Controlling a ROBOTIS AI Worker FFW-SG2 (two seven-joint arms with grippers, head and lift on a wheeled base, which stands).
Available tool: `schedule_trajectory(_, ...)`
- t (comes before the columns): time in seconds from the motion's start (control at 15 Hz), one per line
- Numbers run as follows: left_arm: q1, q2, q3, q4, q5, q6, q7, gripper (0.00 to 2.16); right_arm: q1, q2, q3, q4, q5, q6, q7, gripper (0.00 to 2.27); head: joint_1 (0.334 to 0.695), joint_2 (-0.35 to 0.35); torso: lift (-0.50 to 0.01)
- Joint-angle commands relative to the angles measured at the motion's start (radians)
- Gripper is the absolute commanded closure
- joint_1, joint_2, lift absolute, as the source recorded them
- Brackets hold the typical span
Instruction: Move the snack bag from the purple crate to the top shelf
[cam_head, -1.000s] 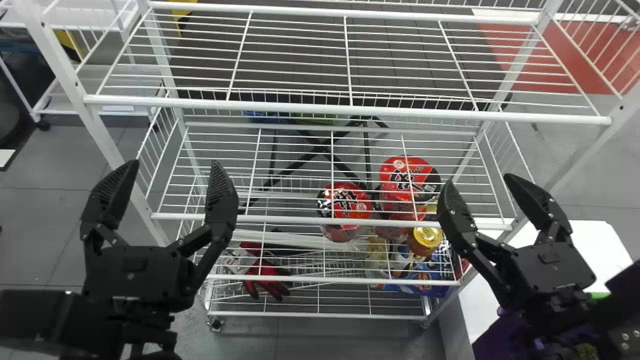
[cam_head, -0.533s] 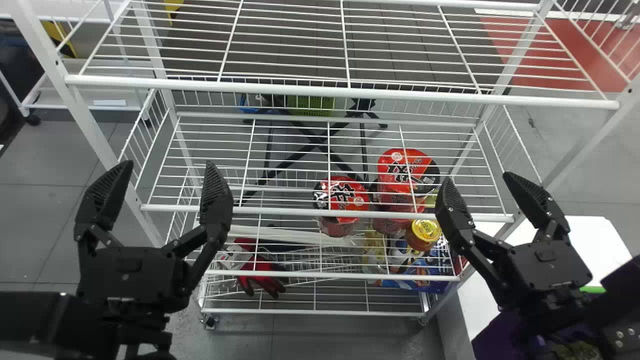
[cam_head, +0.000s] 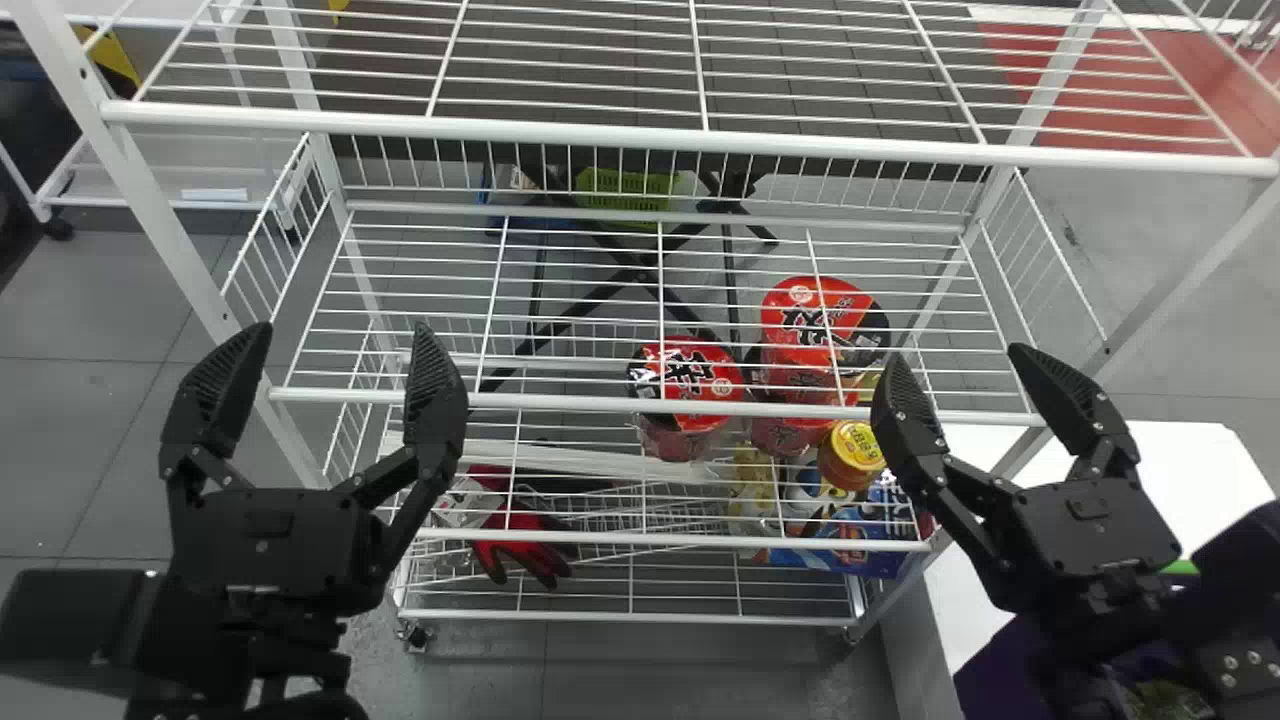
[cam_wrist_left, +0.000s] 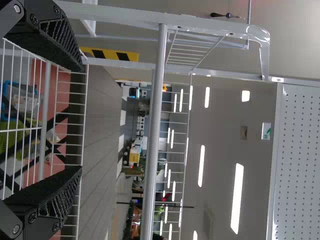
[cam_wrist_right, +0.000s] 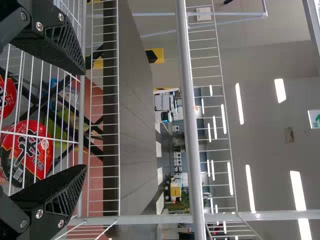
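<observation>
The purple crate (cam_head: 1000, 665) is at the bottom right of the head view, largely covered by my right arm; a small greenish thing (cam_head: 1165, 700) shows inside, too hidden to tell if it is the snack bag. Across the upper part runs the top shelf (cam_head: 650, 133), a white wire rack. My left gripper (cam_head: 343, 330) is open before the rack's left side, and my right gripper (cam_head: 955, 356) is open before its right side; both are empty. In the wrist views, the left gripper (cam_wrist_left: 80, 118) and right gripper (cam_wrist_right: 85, 120) have wire racks beyond their spread fingers.
Lower racks hold red-lidded noodle cups (cam_head: 690, 375), a yellow-lidded jar (cam_head: 853, 450), blue packages (cam_head: 850, 530) and red gloves (cam_head: 520, 545). White uprights (cam_head: 165, 210) stand close beyond the grippers. A white table (cam_head: 1150, 460) is at the right.
The top shelf's front bar has moved upward in the head view, and the lower racks with their goods have shifted slightly upward too. Both grippers have moved down a little and stay open.
</observation>
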Motion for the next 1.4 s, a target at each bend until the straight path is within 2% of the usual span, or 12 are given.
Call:
schedule_trajectory(0.0,-0.005,0.001,0.000,0.011,-0.002,0.000,0.002,0.12,0.000,0.001,-0.003,0.002,0.000,0.000,0.000,0.17,0.695,-0.064,-0.334)
schedule_trajectory(1.33,-0.002,0.002,-0.001,0.020,-0.015,-0.040,0.017,0.11,-0.020,0.001,-0.017,0.004,0.006,0.080,0.000,0.17,0.695,-0.073,-0.414)
